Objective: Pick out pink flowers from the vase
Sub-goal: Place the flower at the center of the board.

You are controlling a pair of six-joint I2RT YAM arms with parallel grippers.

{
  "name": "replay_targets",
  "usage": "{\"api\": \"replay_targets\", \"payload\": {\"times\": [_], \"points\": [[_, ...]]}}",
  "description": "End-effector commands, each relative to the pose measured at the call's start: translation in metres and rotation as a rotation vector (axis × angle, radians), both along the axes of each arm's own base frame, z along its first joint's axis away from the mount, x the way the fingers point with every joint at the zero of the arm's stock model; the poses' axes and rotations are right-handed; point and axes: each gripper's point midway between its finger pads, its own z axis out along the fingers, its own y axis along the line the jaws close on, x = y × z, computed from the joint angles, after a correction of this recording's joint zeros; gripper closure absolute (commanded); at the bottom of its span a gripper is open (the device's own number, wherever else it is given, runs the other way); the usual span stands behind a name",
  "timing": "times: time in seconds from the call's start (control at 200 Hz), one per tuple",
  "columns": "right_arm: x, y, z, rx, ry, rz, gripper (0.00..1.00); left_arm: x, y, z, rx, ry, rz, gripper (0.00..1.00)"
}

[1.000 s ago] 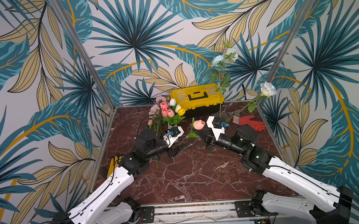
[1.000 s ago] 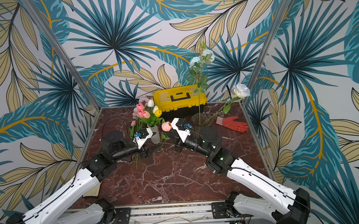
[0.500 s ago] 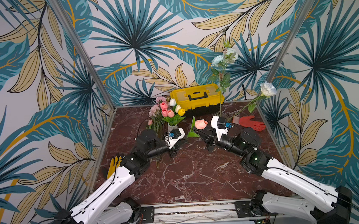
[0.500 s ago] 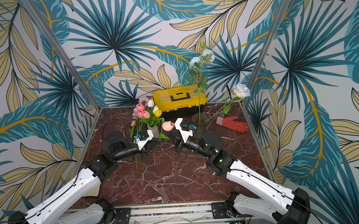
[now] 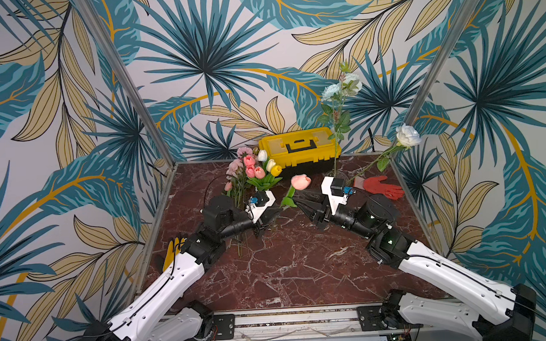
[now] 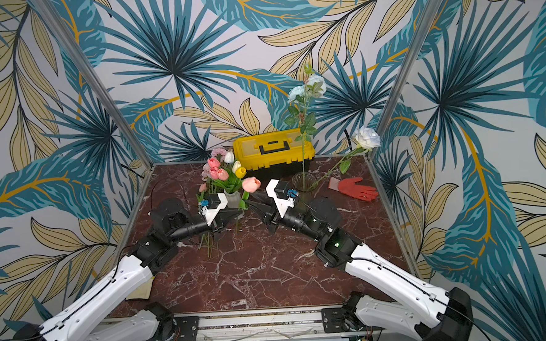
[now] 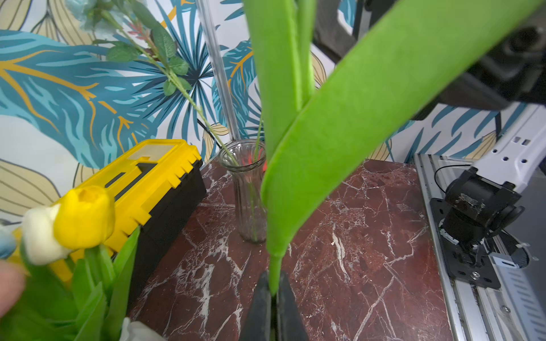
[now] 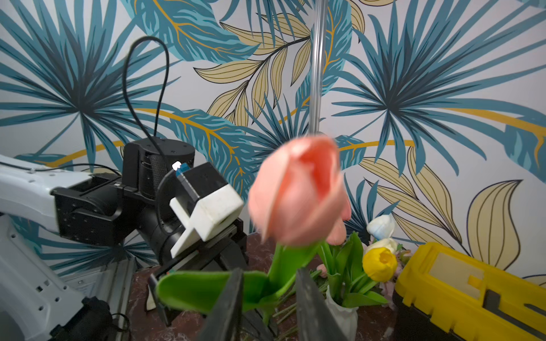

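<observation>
Tulip stem (image 7: 274,271) now between left fingers (image 7: 261,304)

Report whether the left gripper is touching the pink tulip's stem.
Touching. In the left wrist view the left gripper is clamped shut on the stem of the pink tulip.

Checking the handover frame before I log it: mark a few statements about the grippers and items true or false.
1. The left gripper is shut on the pink tulip's stem. True.
2. The right gripper's jaws are pressed together. False: they stand apart, either side of the stem.
3. A red glove lies on the table. True.
4. The white rose lies flat on the table. False: it leans in the glass vase.
</observation>
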Motion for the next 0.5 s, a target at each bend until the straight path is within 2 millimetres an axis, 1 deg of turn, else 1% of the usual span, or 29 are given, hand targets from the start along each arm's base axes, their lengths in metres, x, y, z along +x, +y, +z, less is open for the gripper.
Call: {"api": "replay_targets", "payload": {"times": [0.0,0.085,0.155,0.2,0.295,0.355,0.441,0.456,0.496], "points": [[-0.003,-0.008,0.003,-0.022,-0.004,-0.021,0.62,0.012,0.024,0.014,-0.066,0.014,0.128,1.00],[-0.005,-0.015,0.002,-0.029,-0.019,-0.048,0.61,0.027,0.050,0.018,-0.104,0.037,0.275,1.00],[-0.007,-0.020,0.001,-0.036,-0.028,-0.066,0.60,0.041,0.078,0.017,-0.123,0.071,0.426,1.00],[-0.008,-0.023,0.000,-0.045,-0.028,-0.073,0.60,0.050,0.097,0.012,-0.132,0.111,0.532,1.00],[-0.011,-0.027,-0.002,-0.059,-0.028,-0.079,0.57,0.064,0.137,-0.002,-0.128,0.215,0.731,1.00],[-0.013,-0.031,-0.002,-0.056,-0.026,-0.084,0.57,0.069,0.157,-0.014,-0.121,0.278,0.806,1.00],[-0.015,-0.034,-0.003,-0.047,-0.022,-0.094,0.57,0.077,0.179,-0.030,-0.131,0.361,0.870,1.00],[-0.015,-0.035,-0.002,-0.046,-0.023,-0.097,0.57,0.077,0.182,-0.039,-0.118,0.396,0.887,1.00],[-0.014,-0.036,-0.003,-0.047,-0.021,-0.101,0.57,0.080,0.191,-0.050,-0.109,0.433,0.927,1.00]]}}
